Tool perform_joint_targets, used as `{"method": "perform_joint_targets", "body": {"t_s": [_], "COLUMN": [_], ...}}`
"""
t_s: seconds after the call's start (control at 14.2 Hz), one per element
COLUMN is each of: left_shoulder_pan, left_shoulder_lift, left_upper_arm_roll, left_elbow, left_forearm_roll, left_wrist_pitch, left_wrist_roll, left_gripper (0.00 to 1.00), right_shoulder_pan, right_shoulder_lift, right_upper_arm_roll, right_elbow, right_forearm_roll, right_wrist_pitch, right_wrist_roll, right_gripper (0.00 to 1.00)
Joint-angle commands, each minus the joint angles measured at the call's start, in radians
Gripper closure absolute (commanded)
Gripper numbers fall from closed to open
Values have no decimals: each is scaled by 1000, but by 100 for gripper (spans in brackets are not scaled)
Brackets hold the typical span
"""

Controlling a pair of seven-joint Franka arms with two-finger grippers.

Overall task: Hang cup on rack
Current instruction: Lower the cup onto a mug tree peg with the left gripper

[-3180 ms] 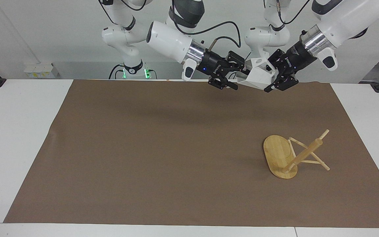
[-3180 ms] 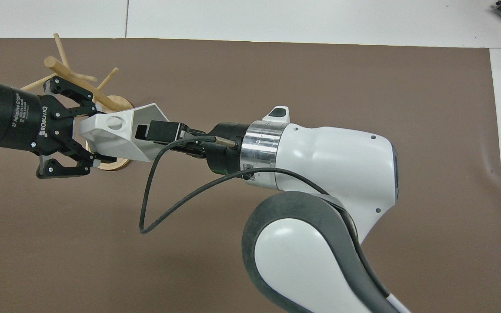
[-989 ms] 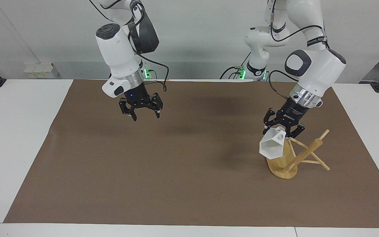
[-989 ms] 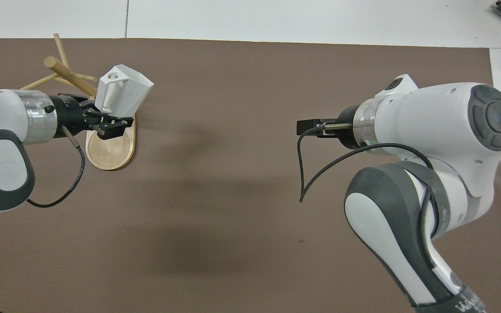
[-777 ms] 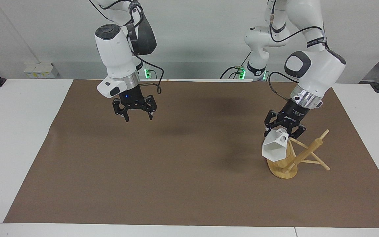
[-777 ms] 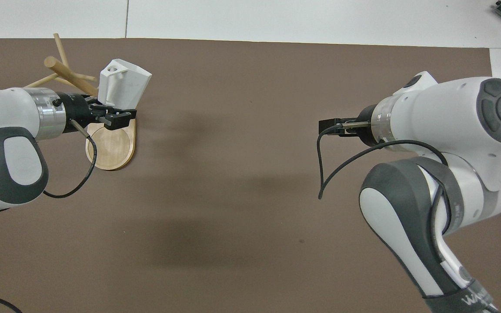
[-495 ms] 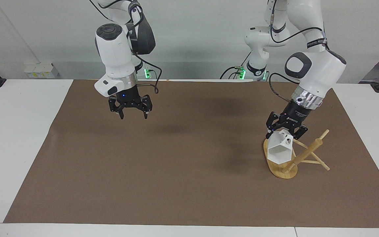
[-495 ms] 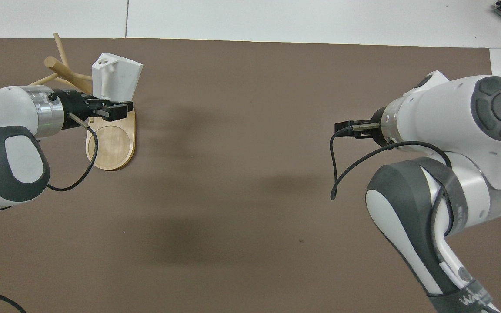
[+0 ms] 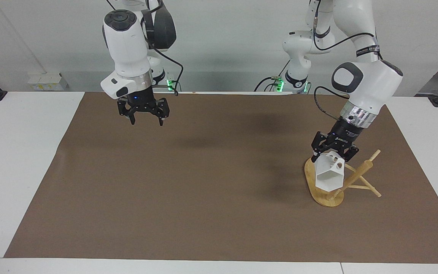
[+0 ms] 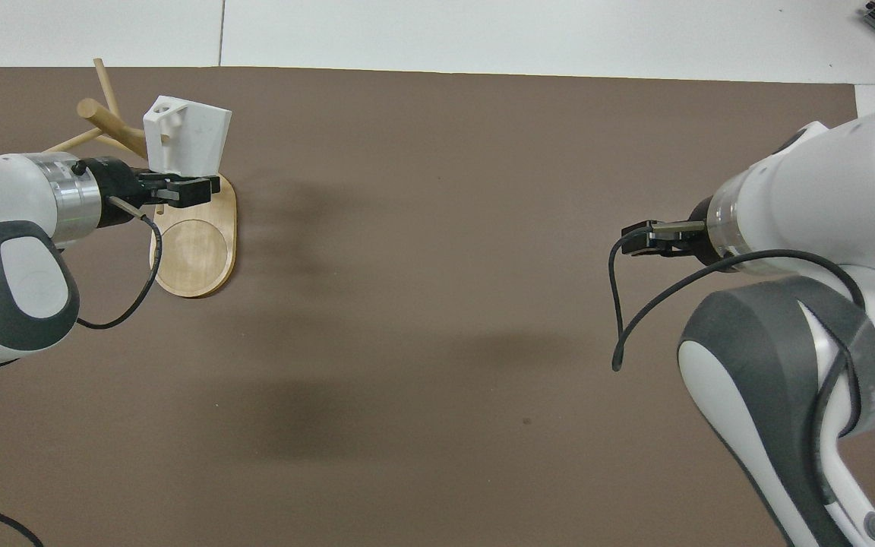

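The white faceted cup (image 9: 327,176) hangs over the bamboo rack's oval base (image 9: 311,173), close beside the rack's post (image 9: 356,176). Its blocky handle with the round hole is uppermost, toward the thin pegs. My left gripper (image 9: 333,153) is shut on the cup at the handle end. From overhead the cup (image 10: 188,138) sits against the rack (image 10: 196,251), with the left gripper (image 10: 179,187) just below it. My right gripper (image 9: 145,121) hangs open and empty over the mat toward the right arm's end of the table. In the overhead view only part of the right gripper (image 10: 637,238) shows.
A brown mat (image 9: 203,190) covers most of the white table (image 9: 21,160). Rack pegs stick out toward the left arm's end (image 9: 371,190). A loose black cable (image 10: 620,304) hangs from the right wrist.
The left gripper has lowered the cup and turned it closer against the rack's post. The right arm has pulled back and down toward its own end of the table, still open.
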Motion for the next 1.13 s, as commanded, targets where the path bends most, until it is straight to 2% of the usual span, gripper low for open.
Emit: {"method": "perform_joint_targets", "body": {"t_s": [0.0, 0.64, 0.78, 0.85, 0.92, 0.99, 1.06], "left_shoulder_pan": [5, 44, 68, 68, 68, 68, 70], "left_shoulder_lift": [-18, -30, -30, -30, -30, -30, -30], "left_upper_arm_roll": [-6, -4, -4, -4, -4, -2, -2], "left_elbow": [-30, -73, -72, -69, -67, -61, -55], "left_forearm_roll": [15, 15, 15, 16, 15, 16, 15], "left_wrist_pitch": [22, 20, 8, 5, -4, -17, -36], "left_wrist_roll": [-53, -61, -51, -47, -36, -30, -12], "left_gripper": [100, 100, 83, 68, 44, 28, 3], "right_shoulder_pan": [-9, -12, -41, -49, -56, -61, -61], "right_shoulder_lift": [-29, -43, -41, -41, -41, -41, -41], "right_upper_arm_roll": [-12, -55, -57, -57, -57, -57, -57], "right_elbow": [5, -3, -3, -3, -3, -3, -3], "right_forearm_roll": [-18, 15, 68, 70, 70, 70, 70], "right_wrist_pitch": [-34, -45, -42, -42, -42, -42, -42], "right_wrist_roll": [12, 9, 10, 10, 10, 10, 10], "right_gripper": [0, 0, 0, 0, 0, 0, 0]}}
